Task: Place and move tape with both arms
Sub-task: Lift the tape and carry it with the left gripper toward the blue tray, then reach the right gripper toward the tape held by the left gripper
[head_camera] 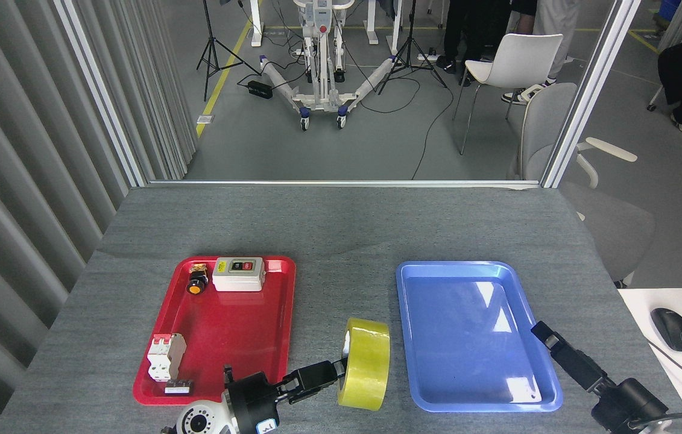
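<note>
Tape (365, 364) is between the red tray (238, 337) and the blue tray (467, 337), standing on edge with its open faces turned left and right. It is held well clear of the grey bench (341, 229).

Left hand (341, 369) is closed on the tape. It comes in from the lower left and pinches the roll's wall on the left face, one finger apparently inside the white core and the other hidden against the outer wrap.

Right hand (543, 331) reaches up over the near right rim of the blue tray, seen edge-on and dark. Cannot tell whether it is open or closed. It carries nothing visible and stands well apart from the tape.

Handling judgement:
- The roll is probably light for its bulk and stiff, since the core keeps the ring round.
- The outer wrap is glossy film, likely slippery under hard pads, so squeezing across the full outer width risks a slip.
- Best hold is through the ring wall, core side against wrap side, as the left hand has it.
- For a second hand, the free right face offers the same wall, at a spot clear of the left fingers.
- Set on edge, it will roll. Laid flat on a face, it should stay put.

Left in the red tray: a grey switch box (239, 273), a small push button (196, 283) and a white breaker (166, 357).
</note>
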You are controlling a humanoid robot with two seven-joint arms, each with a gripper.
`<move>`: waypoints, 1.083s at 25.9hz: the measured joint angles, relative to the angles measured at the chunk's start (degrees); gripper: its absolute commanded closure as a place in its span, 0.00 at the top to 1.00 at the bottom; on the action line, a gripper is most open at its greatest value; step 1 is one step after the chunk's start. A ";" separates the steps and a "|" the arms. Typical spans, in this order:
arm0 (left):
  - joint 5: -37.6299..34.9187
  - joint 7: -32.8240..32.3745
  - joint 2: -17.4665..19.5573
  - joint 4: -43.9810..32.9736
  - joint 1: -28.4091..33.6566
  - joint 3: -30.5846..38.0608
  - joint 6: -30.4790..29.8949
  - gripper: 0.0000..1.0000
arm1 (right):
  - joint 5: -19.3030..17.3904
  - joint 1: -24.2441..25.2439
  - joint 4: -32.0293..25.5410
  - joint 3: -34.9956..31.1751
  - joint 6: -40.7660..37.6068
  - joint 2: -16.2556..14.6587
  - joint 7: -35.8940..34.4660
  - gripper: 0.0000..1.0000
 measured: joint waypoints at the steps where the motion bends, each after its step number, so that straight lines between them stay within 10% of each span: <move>1: -0.66 0.00 -0.57 -0.03 -0.04 -0.17 0.23 0.14 | -1.57 -0.01 0.15 1.34 -2.38 -0.75 0.55 1.00; 17: -3.74 -0.20 -2.19 -0.65 0.12 -0.61 0.46 0.15 | -4.89 -0.09 0.35 20.13 -18.07 -7.65 2.20 1.00; 28: -3.75 -0.25 -2.03 -1.06 -0.18 -0.12 0.42 0.15 | 1.71 -9.21 -0.98 26.68 -18.13 -8.67 1.54 1.00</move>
